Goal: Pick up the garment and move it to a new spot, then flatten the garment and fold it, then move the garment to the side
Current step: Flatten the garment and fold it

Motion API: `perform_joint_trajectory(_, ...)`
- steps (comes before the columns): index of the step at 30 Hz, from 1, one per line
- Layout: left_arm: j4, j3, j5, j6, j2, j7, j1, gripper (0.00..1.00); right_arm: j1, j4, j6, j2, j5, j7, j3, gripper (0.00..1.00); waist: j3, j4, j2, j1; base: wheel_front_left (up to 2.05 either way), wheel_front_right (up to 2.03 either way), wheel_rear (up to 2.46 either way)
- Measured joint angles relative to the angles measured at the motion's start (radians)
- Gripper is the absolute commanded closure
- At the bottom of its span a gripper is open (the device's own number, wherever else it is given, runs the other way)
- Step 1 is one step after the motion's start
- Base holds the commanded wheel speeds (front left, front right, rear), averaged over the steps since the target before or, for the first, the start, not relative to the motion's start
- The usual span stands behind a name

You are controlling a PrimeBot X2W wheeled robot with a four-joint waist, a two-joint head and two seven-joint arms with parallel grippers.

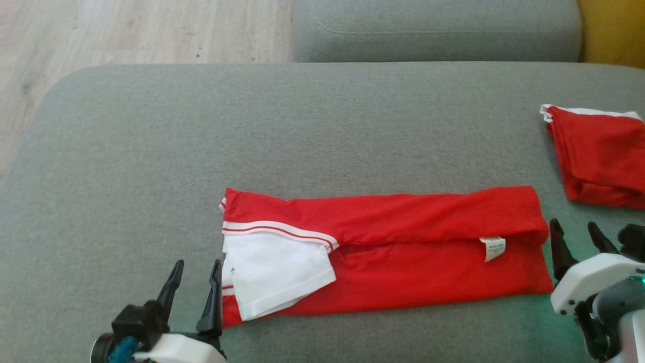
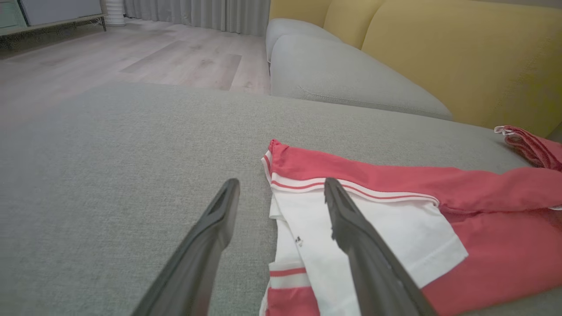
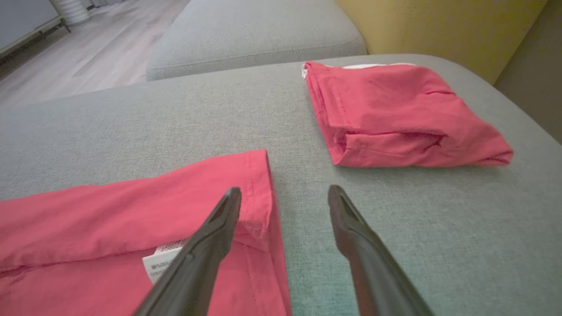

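Garment (image 1: 403, 242): 1 red jersey with white trim, lying on the grey cushion (image 1: 151, 151) near its front edge, between my 2 claws; folded lengthwise into a long band, cross-folds not yet made.

Left claw (image 1: 198, 263): jaws wide, holding nothing; poised at the band's left end, 1 finger over the white sleeve (image 1: 272, 267), the other over bare cushion; contact with cloth I cannot tell.

Right claw (image 1: 573, 224): jaws wide, empty; just beside the band's right end.

Hazards, my judgement:
1. upper flap lies loose along the middle line; a pinch catching only that layer would peel the fold open;
2. sleeve juts askew at the lower left; lifting that end may let it drop and spoil the edge;
3. thin cloth on a textured cushion; fingers may skate over it or gather too little;
4. 1 second folded red garment (image 1: 599, 156) sits near the right claw; a wide swing could knock it.

Appearance: matte red, lightly creased; sleeve edged with red and white stripes; small white label (image 1: 493, 248) near the right end; right end fairly square, left end ragged.
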Motion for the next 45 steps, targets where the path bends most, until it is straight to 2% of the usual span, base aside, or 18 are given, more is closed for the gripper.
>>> perform_joint_trajectory(4,-0.026,0.018,0.006,0.023,-0.002,-0.001,0.020,0.00,-0.008,0.024,0.000,0.002,-0.009,0.030,0.002,0.00,0.000,0.022,0.0000,0.0000,0.00,0.00,0.00)
perform_joint_trajectory(9,-0.041,0.041,0.016,0.042,-0.004,-0.008,0.041,0.00,-0.059,0.121,0.000,0.000,-0.021,0.051,-0.001,0.00,0.009,0.051,0.0000,0.0001,0.00,0.00,0.00)
perform_joint_trajectory(15,-0.062,0.049,0.028,0.044,-0.005,-0.009,0.049,0.00,-0.085,0.245,0.000,-0.009,-0.052,0.074,-0.017,0.00,0.021,0.086,0.0000,0.0002,0.00,0.00,0.00)
perform_joint_trajectory(19,-0.066,0.051,0.033,0.051,-0.007,-0.009,0.063,0.00,-0.088,0.280,0.000,-0.012,-0.056,0.074,-0.019,0.00,0.025,0.094,0.0000,0.0001,0.00,0.00,0.00)
perform_joint_trajectory(20,-0.067,0.053,0.033,0.051,-0.007,-0.009,0.063,0.00,-0.093,0.288,0.000,-0.013,-0.056,0.077,-0.018,0.04,0.025,0.094,0.0000,0.0001,0.00,0.00,0.00)
perform_joint_trajectory(21,-0.068,0.057,0.034,0.051,-0.007,-0.009,0.063,0.00,-0.101,0.297,0.000,-0.013,-0.056,0.080,-0.017,0.23,0.024,0.094,0.0000,0.0001,0.00,0.00,0.00)
perform_joint_trajectory(22,-0.070,0.061,0.034,0.051,-0.007,-0.009,0.063,0.00,-0.109,0.306,0.000,-0.014,-0.055,0.086,-0.016,0.54,0.023,0.093,0.0000,0.0001,0.00,0.00,0.00)
perform_joint_trajectory(25,-0.074,0.070,0.034,0.053,-0.007,-0.009,0.063,0.00,-0.129,0.328,0.000,-0.014,-0.043,0.095,-0.001,1.00,0.020,0.084,0.0000,0.0001,0.00,0.00,0.00)
perform_joint_trajectory(35,-0.080,0.070,0.043,0.059,-0.012,-0.009,0.081,0.00,-0.149,0.341,0.000,-0.025,-0.016,0.089,0.009,1.00,-0.011,0.021,0.0000,0.0001,0.00,0.00,0.00)
perform_joint_trajectory(41,-0.081,0.066,0.043,0.060,-0.015,-0.009,0.087,0.00,-0.140,0.242,0.000,-0.100,-0.014,0.111,-0.063,1.00,-0.041,-0.023,0.0000,0.0001,0.00,0.00,0.00)
perform_joint_trajectory(45,-0.077,0.060,0.043,0.058,-0.018,-0.009,0.105,0.00,-0.098,0.168,0.000,-0.103,0.009,0.150,-0.080,1.00,-0.055,-0.048,0.0000,0.0001,0.00,0.00,0.00)
